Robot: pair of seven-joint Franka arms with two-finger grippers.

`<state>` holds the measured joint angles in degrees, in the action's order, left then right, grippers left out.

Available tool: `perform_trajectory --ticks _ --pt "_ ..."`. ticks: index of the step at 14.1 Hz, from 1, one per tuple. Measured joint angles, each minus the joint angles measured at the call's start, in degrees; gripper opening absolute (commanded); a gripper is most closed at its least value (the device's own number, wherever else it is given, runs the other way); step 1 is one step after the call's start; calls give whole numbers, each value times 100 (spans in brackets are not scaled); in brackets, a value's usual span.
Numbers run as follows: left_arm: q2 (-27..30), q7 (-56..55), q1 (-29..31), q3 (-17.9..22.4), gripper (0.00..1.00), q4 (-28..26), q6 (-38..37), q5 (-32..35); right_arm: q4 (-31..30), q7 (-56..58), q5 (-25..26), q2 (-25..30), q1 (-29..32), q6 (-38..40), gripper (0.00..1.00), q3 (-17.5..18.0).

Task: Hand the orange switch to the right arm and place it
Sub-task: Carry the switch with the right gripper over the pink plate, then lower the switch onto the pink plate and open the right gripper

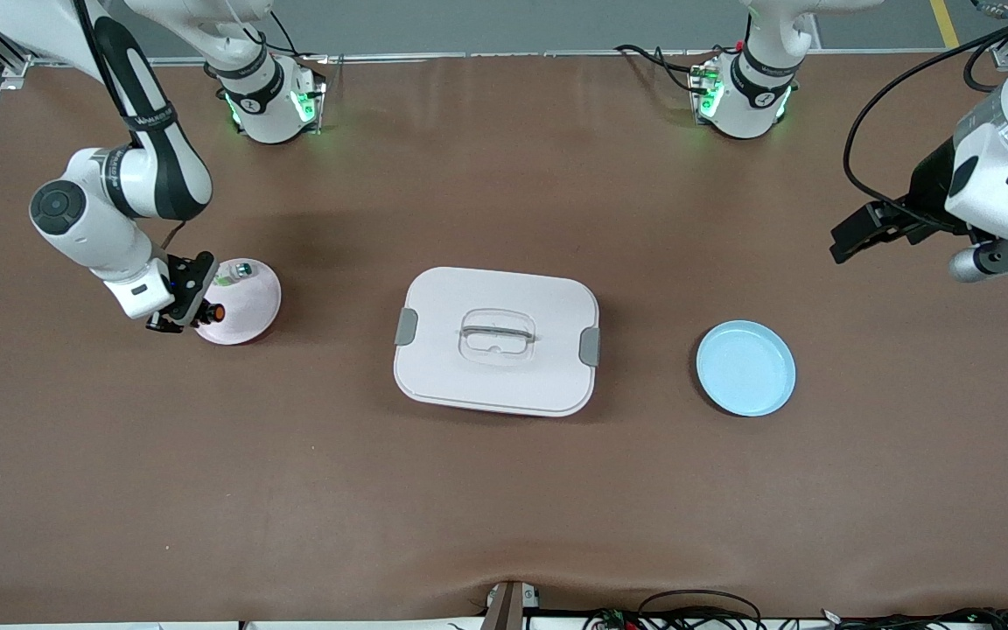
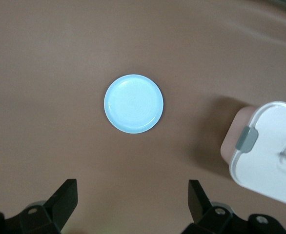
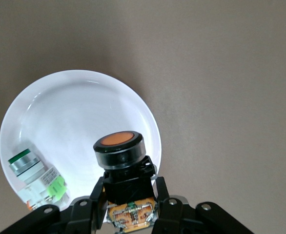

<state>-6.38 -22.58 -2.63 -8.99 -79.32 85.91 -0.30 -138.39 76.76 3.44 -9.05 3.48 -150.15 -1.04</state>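
The orange switch (image 1: 215,311), a stubby black part with a round orange face, sits upright between the fingers of my right gripper (image 1: 196,302). That gripper is shut on it just over the rim of a white plate (image 1: 250,308). In the right wrist view the orange switch (image 3: 119,146) stands above the plate (image 3: 79,117), and my right gripper (image 3: 128,187) clamps its black body, with a circuit board showing under it. My left gripper (image 1: 845,243) hangs open and empty over bare table at the left arm's end. In the left wrist view my left gripper (image 2: 132,195) has wide-apart fingers.
A clear-silver-green part (image 1: 237,273) lies on the white plate, seen also as the green part (image 3: 33,173). A white lidded box (image 1: 497,339) stands mid-table. A light blue plate (image 1: 745,367) lies between the box and the left arm's end.
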Motion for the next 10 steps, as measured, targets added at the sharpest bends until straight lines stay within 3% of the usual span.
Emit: perform_trajectory --ticks 7,10 --pt "26 2168 0 851 100 -35 1 87 2 10 0 -512 0 -494 8 12" --pt "45 2345 -13 896 100 -59 0 87 1 13 0 -603 0 -493 9 13"
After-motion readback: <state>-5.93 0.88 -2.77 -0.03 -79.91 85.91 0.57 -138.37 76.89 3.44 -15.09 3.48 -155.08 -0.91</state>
